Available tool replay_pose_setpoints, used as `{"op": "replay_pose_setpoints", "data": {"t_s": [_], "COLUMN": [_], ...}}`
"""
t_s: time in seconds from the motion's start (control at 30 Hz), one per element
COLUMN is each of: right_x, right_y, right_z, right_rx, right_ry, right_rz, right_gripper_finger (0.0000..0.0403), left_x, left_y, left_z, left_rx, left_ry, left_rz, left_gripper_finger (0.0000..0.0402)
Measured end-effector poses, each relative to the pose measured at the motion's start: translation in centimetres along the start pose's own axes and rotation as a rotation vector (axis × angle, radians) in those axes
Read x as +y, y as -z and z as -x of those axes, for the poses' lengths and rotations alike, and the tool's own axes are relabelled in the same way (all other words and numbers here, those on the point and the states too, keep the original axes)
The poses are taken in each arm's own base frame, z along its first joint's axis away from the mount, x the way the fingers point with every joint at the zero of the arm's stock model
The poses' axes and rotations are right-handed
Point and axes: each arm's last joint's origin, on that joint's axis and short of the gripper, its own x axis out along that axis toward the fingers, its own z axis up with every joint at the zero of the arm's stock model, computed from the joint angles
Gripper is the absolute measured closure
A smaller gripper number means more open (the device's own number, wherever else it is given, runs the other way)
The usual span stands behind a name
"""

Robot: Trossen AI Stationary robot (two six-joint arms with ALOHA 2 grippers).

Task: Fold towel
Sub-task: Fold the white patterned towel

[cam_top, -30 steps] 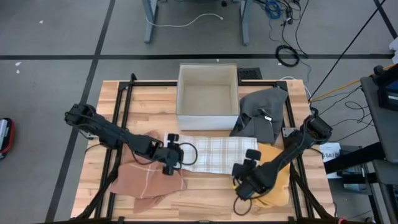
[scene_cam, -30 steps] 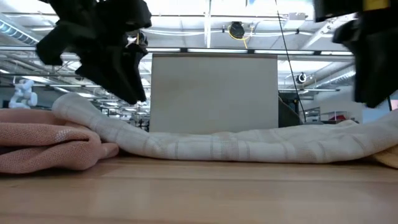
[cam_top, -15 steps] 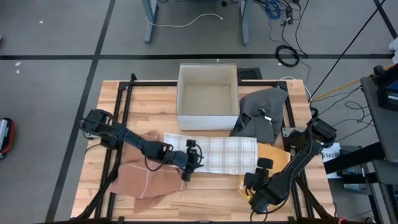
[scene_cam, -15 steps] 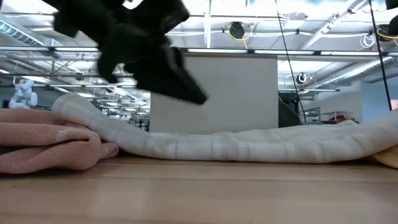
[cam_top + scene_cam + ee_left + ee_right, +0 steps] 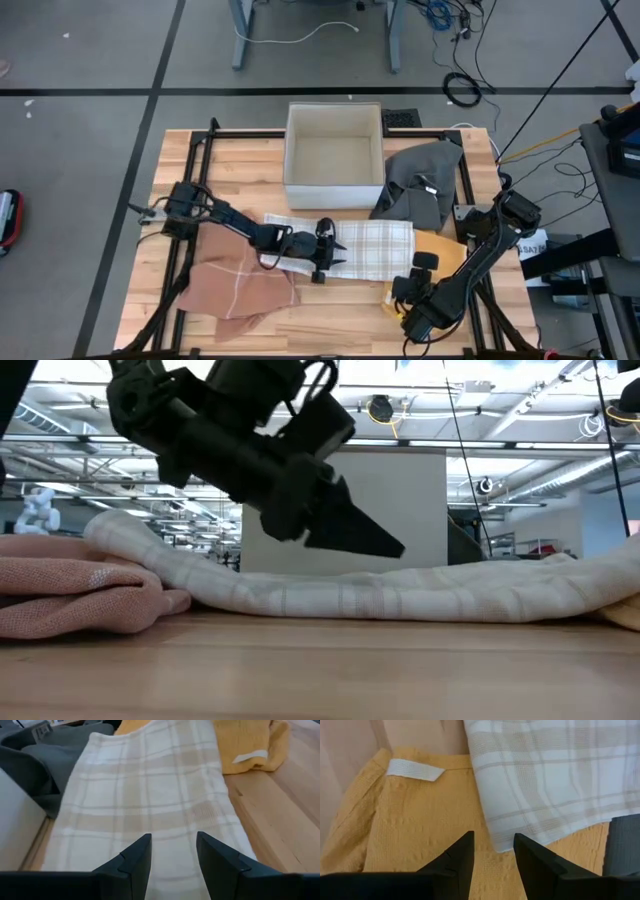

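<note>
The white plaid towel (image 5: 365, 245) lies spread flat across the middle of the table. Its left end rests on a pink cloth (image 5: 240, 285) and its right end on a yellow cloth (image 5: 445, 280). My left gripper (image 5: 338, 250) hovers open just above the towel's left half, its fingers pointing toward the table's right. The low view shows that gripper (image 5: 385, 547) clear of the towel (image 5: 400, 595), and in the left wrist view it (image 5: 172, 852) stands over the plaid (image 5: 150, 795). My right gripper (image 5: 412, 275) is open over the yellow cloth (image 5: 415, 830), near the towel's near right corner (image 5: 495, 842).
A white open box (image 5: 334, 155) stands at the far side behind the towel. A grey cloth (image 5: 420, 185) lies to the box's right. Black frame rails (image 5: 195, 190) run along the table's left and right sides. Bare wood (image 5: 330, 310) shows along the near edge.
My left gripper has moved toward the table's right, from the towel's left end to over its left half, and has come lower, its fingers tipped nearer level. My right gripper has drawn back a little toward the near right corner and has left the low view. The towel has stayed put.
</note>
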Motion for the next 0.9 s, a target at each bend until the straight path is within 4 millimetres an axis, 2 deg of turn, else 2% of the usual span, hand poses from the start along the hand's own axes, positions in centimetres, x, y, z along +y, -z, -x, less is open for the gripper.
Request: {"op": "replay_pose_setpoints", "data": {"t_s": [0.17, 0.4, 0.9], "right_x": [0.2, 0.1, 0.0], "right_y": [0.1, 0.2, 0.0], "right_z": [-0.6, -0.7, -0.8], "right_rx": [-0.005, -0.002, -0.008], "right_ry": [-0.017, -0.013, -0.009], "right_rz": [0.013, 0.041, 0.076], "right_gripper_finger": [0.0307, 0.0394, 0.0403], "left_x": [-0.2, -0.1, 0.2], "left_y": [0.7, 1.4, 1.5], "left_z": [-1.2, -1.4, -1.3], "left_rx": [0.023, 0.076, 0.089], "left_ry": [0.005, -0.034, -0.005], "left_rz": [-0.007, -0.010, 0.000], "left_gripper_finger": [0.0239, 0.0239, 0.0239]}}
